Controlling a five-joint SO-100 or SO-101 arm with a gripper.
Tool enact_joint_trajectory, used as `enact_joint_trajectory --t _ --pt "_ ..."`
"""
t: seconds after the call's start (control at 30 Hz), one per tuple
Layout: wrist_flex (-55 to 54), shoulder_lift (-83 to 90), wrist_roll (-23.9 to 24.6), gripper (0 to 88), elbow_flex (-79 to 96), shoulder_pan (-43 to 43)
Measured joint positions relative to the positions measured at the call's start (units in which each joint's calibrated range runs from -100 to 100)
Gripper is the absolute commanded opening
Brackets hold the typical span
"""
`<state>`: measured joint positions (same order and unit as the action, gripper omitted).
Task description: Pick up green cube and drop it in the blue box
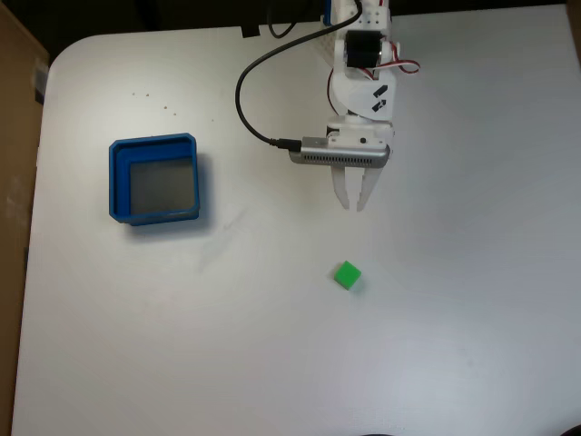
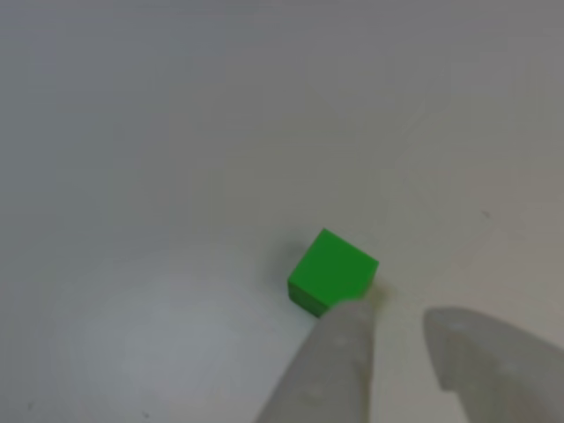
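Note:
The green cube (image 1: 347, 274) lies alone on the white table, below my gripper (image 1: 353, 207) in the fixed view, a short gap away. My gripper points down the picture toward it, its white fingers only slightly apart and holding nothing. In the other view the cube (image 2: 332, 269) sits just beyond the left fingertip (image 2: 348, 322), and my gripper (image 2: 397, 319) is narrowly open to the cube's right. The blue box (image 1: 115, 182), with thick blue walls and a grey floor, stands far to the left of the arm in the fixed view and has nothing in it.
A black cable (image 1: 243, 91) loops from the arm's base to the grey camera bar (image 1: 340, 154) on the wrist. The white table (image 1: 472, 318) is rounded at its top left corner, with a brown surface (image 1: 16, 182) along its left edge.

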<state>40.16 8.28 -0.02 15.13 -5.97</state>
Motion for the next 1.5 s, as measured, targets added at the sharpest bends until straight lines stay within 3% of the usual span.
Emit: enact_joint_trajectory --t 0.4,0.7,1.0,1.33,1.5 --pt "0.0 -5.6 0.2 1.8 -1.9 2.8" --pt "0.0 -5.9 5.0 1.8 -4.2 2.8" --pt "0.8 -9.3 5.6 1.8 -7.0 2.8" --pt "19.6 -16.0 7.9 1.8 -24.9 2.8" --pt "22.4 -21.4 10.2 1.8 -31.6 2.8"
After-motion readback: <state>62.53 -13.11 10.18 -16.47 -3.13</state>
